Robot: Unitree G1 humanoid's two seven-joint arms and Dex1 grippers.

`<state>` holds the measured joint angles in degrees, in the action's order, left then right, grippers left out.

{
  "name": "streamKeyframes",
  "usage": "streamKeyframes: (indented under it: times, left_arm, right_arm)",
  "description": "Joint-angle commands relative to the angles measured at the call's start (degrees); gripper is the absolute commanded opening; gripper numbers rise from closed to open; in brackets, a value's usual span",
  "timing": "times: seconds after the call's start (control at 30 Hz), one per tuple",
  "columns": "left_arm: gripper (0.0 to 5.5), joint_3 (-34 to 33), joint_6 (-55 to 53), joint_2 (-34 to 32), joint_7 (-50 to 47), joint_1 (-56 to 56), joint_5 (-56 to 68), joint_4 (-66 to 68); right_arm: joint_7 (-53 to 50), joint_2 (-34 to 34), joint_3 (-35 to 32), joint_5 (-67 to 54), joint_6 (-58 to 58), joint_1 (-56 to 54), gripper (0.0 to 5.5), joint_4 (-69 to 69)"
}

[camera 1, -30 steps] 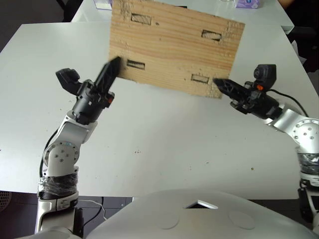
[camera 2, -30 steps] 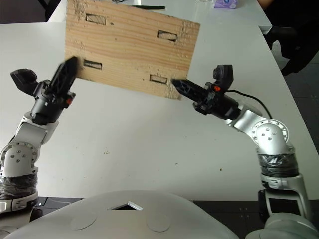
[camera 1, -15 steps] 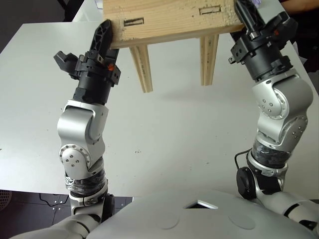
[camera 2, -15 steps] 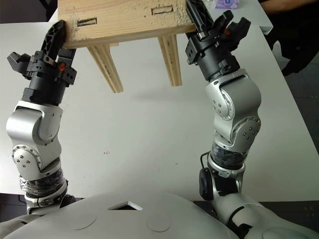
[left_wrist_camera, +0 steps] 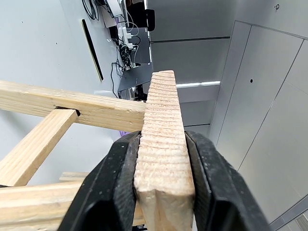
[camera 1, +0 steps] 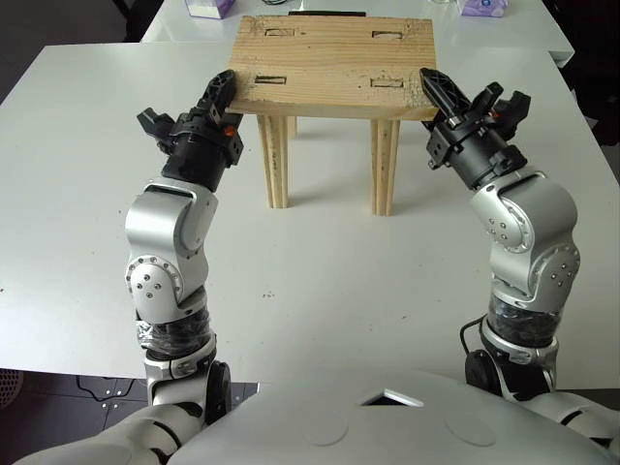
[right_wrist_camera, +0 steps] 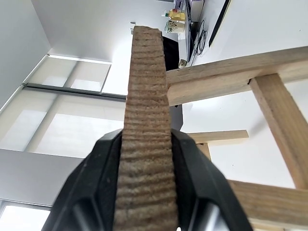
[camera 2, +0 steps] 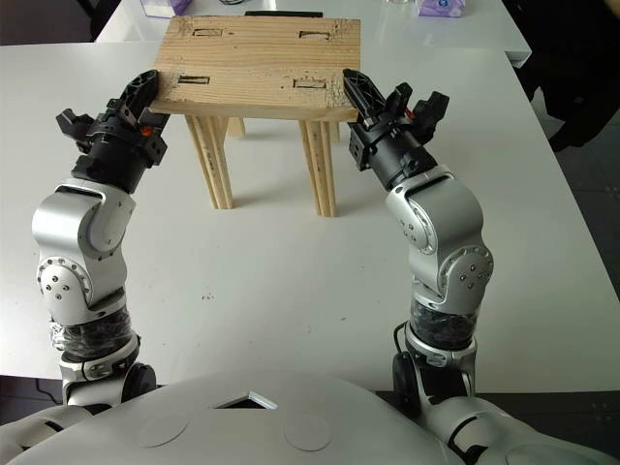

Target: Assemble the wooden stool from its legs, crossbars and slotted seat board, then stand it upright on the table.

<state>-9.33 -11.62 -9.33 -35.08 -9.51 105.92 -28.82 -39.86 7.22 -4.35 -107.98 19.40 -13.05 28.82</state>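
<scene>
The wooden stool point(camera 1: 329, 63) stands upright on the white table point(camera 1: 310, 281), its slotted seat board on top and its legs point(camera 1: 274, 160) reaching down to the tabletop. My left gripper point(camera 1: 221, 89) is shut on the seat's near left corner. At the near right corner my right gripper point(camera 1: 433, 87) is shut on the same board. In the left wrist view the seat edge point(left_wrist_camera: 162, 159) sits clamped between black fingers point(left_wrist_camera: 110, 183), with crossbars point(left_wrist_camera: 72, 108) behind. The right wrist view has the board edge point(right_wrist_camera: 147, 144) gripped the same way.
Small boxes point(camera 1: 211, 8) and a purple packet point(camera 1: 481, 8) lie on a second table behind the stool. The near half of the white table is bare. A dark chair point(camera 1: 596, 87) stands off the right edge.
Both arms have swung the stool from seat-facing-me to upright and lowered it, legs down, onto the table. Both grippers kept hold of the seat throughout.
</scene>
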Motion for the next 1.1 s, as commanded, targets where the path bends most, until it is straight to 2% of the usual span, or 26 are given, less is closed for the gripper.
streamKeyframes:
  times: [0.03, 0.43, 0.53, 0.57, 0.77, 1.07, 1.1]
  left_arm:
    - [1.32, -0.14, -0.87, 0.47, -2.65, -0.03, -1.85, 0.91]
    - [1.32, -0.29, -2.58, 2.71, -2.44, -1.24, -6.5, 5.81]
    - [1.32, -0.9, -3.23, 2.87, -0.84, -1.7, -6.6, 5.86]
    - [1.68, -1.11, -3.27, 3.08, -0.43, -1.95, -6.36, 5.7]
    - [2.56, -2.07, -4.55, 3.23, -0.46, -3.58, -6.38, 6.94]
    - [2.61, -5.33, -5.37, 1.69, 1.4, -4.55, -9.16, 5.94]
    - [2.61, -5.64, -5.36, 1.6, 2.11, -4.74, -9.47, 5.37]
  right_arm:
    - [0.14, 1.91, 0.27, 4.21, 2.15, 0.33, 1.3, -4.22]
    - [1.66, 1.05, 0.48, 9.23, 3.3, -0.33, 1.3, -9.64]
    - [4.71, 0.98, -0.14, 11.09, 2.92, -1.72, 1.98, -8.71]
    - [5.11, 0.66, -0.58, 11.78, 2.79, -2.25, 2.11, -8.6]
    - [7.16, -0.87, -2.81, 14.1, 2.23, -4.93, 3.01, -8.56]
    - [8.84, 0.89, -6.4, 18.45, 2.67, -6.68, 4.28, -10.3]
    - [9.65, 1.54, -6.92, 20.13, 2.6, -7.27, 4.28, -11.04]
